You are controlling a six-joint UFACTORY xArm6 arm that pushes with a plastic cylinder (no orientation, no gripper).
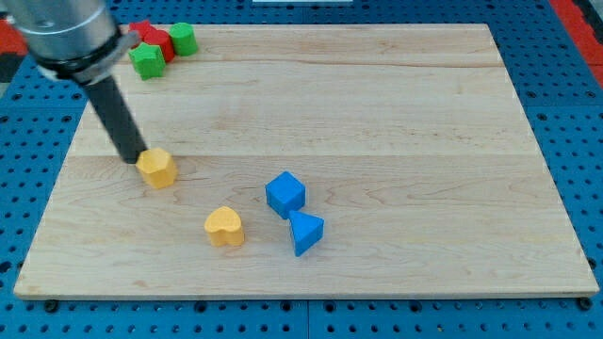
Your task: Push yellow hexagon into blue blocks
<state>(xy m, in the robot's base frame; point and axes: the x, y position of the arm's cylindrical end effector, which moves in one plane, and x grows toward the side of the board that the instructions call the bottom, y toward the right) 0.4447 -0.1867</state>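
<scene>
Only one camera view here, so here's what it gives me: my tip (135,160) is down on the board (396,104) over by its left edge, about halfway between the top and bottom edges, sitting right against the upper-left side of the yellow hexagon (157,168). It's a plain rod, so there's nothing to open or close and nothing held, it's just touching or as good as touching that block. The targets, a blue cube (285,193) and a blue triangle (304,232), sit close together near the middle of the board, a bit toward the bottom edge and well apart from the hexagon. Honestly the tip looks pretty well placed, since it's on the far side of the hexagon from the blues. I'd push toward the right and slightly down toward the bottom edge, aiming for the cube. The thing I'd watch is the yellow heart (224,227), which sits below that line, nearer the bottom edge; drift too low and I reckon the hexagon clips it. Keep the rod centred behind the block, because an off-centre push will probably make it spin off sideways. The red blocks (149,36) and green blocks (162,51) up in the top-left corner are out of the way, so ignore them.
</scene>
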